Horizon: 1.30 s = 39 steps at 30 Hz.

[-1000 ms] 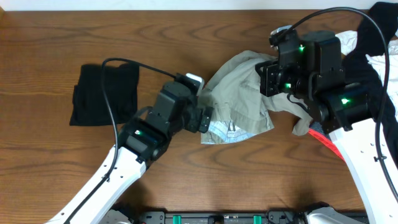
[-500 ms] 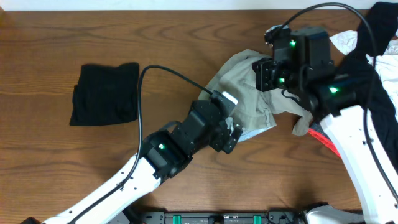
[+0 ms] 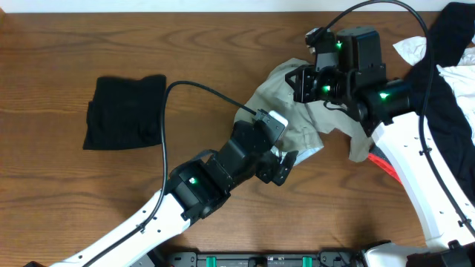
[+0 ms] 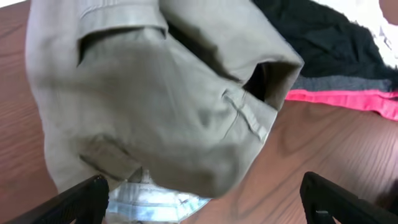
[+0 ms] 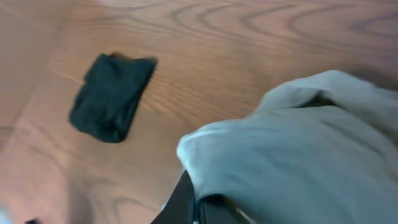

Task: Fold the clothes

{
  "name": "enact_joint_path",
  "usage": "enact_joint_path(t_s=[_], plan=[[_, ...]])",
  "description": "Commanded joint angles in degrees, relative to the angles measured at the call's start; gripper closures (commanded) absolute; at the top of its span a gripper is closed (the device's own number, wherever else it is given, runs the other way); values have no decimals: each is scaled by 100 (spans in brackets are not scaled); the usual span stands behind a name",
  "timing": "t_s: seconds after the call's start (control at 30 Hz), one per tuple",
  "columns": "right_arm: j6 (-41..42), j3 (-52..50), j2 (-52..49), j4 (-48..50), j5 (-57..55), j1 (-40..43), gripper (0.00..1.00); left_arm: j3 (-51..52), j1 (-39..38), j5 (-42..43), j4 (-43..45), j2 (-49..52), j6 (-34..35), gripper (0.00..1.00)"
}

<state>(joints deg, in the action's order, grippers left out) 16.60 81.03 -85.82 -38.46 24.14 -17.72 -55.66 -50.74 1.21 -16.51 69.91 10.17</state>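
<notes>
Held up by the right gripper: one shorts (image 3: 276, 90); lying: one folded garment (image 3: 125, 111)

Overhead, light: bright and even, from above; grain of the table (image 3: 223, 44) reads clearly, no hard glare.
Overhead, shadows: soft and short, lying close under the arms and the cable.
Overhead, focus: sharp across the frame; black garment (image 3: 125, 111) near-black, little inner detail.
Overhead, exposure: white cloth (image 3: 412, 48) at right edge almost blown out.
Left wrist: shorts (image 4: 161, 106) slightly soft; deep folds in dark shade; upper right corner washed white.
Right wrist: whole frame smeared and hazy; shorts pale, low contrast; black garment's edges blurred; wood at left paler, with dull sheen.
</notes>
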Motion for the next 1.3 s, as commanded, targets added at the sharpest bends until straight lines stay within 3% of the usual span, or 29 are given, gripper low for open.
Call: enact_joint_path(t_s=[0.0,0.5,0.57,0.67,0.7,0.77,0.8,0.87,0.97,1.13,1.27], plan=[[181,20,83,46,579,-35,99,-120,-13,-188,42,72,138,2],[129,20,87,61,1375,-35,99,-120,-11,-387,448,619,133,0],[107,20,96,57,1403,-35,99,-120,-11,-387,459,667,133,5],[92,20,144,59,1429,-35,99,-120,-11,-402,470,723,133,17],[70,20,168,59,1429,-35,99,-120,-7,-479,468,726,133,28],[-4,20,243,57,1423,-35,99,-120,-7,-682,468,723,133,67],[-28,20,280,57,1425,-35,99,-120,-7,-802,470,723,133,80],[-42,20,354,59,1375,-35,99,-122,-9,-990,470,706,131,94],[-153,20,444,31,1064,-33,99,-122,-7,-1082,461,553,131,94],[-258,20,507,-227,-553,79,94,-125,72,-1478,345,-313,-9,94],[-723,20,507,-555,-970,286,70,-125,258,-2260,203,-1132,-494,94]])
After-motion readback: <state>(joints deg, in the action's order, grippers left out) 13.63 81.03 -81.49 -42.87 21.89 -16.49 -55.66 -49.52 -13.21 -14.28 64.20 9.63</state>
